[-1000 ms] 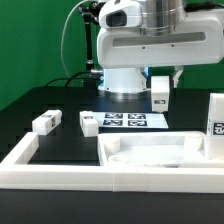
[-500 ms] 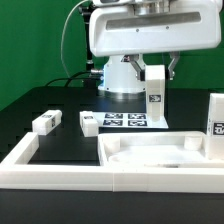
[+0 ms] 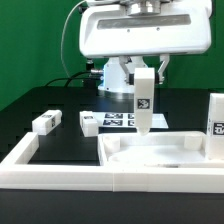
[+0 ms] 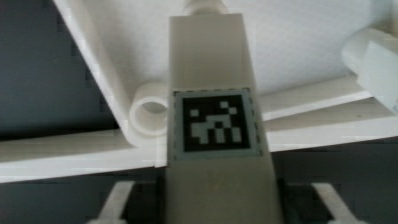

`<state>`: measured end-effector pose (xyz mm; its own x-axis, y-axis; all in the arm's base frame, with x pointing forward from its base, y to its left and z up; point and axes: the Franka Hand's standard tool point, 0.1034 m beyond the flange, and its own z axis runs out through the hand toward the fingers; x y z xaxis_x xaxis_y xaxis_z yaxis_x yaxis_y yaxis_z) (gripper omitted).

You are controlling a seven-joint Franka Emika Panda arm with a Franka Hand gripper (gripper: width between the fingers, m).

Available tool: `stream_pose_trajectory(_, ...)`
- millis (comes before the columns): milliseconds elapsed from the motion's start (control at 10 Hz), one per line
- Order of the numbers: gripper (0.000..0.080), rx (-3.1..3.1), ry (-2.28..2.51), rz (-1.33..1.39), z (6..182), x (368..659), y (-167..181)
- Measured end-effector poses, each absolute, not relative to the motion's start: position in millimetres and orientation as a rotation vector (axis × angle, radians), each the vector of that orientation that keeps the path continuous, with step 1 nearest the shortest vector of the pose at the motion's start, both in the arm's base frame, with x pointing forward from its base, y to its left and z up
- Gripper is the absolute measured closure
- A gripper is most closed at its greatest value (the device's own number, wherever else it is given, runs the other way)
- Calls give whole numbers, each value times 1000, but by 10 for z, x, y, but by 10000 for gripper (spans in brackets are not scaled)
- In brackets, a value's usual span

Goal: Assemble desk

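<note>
My gripper (image 3: 145, 70) is shut on a white desk leg (image 3: 143, 100), which hangs upright below it with its square tag facing the camera. The leg's lower end sits just above the back edge of the white tabletop panel (image 3: 165, 158), which lies with its hollows upward. In the wrist view the leg (image 4: 217, 90) runs up the middle from my gripper (image 4: 222, 205). Pale fingers (image 4: 121, 200) flank it, and the tabletop (image 4: 311, 60) with a round hollow (image 4: 150, 112) lies behind. Two loose legs (image 3: 45, 123) (image 3: 88, 123) rest on the black surface. Another leg (image 3: 216, 115) stands at the exterior view's right.
The marker board (image 3: 120, 121) lies behind the held leg, in front of the robot's base (image 3: 115, 80). A long white rim (image 3: 50, 170) frames the black surface along the front and the exterior view's left.
The gripper has carried the leg toward the exterior view's left and slightly higher. The leg, which hung short beside the marker board, now hangs long and upright at the tabletop's back edge.
</note>
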<state>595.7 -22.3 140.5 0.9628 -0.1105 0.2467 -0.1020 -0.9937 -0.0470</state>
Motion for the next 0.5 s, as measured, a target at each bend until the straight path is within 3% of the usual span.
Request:
stream_pose_trajectory(200,512,-3112,45,-403,1316,6102,-577)
stream_pose_trajectory(500,512,-3121,44,-499,1336,6150,-647)
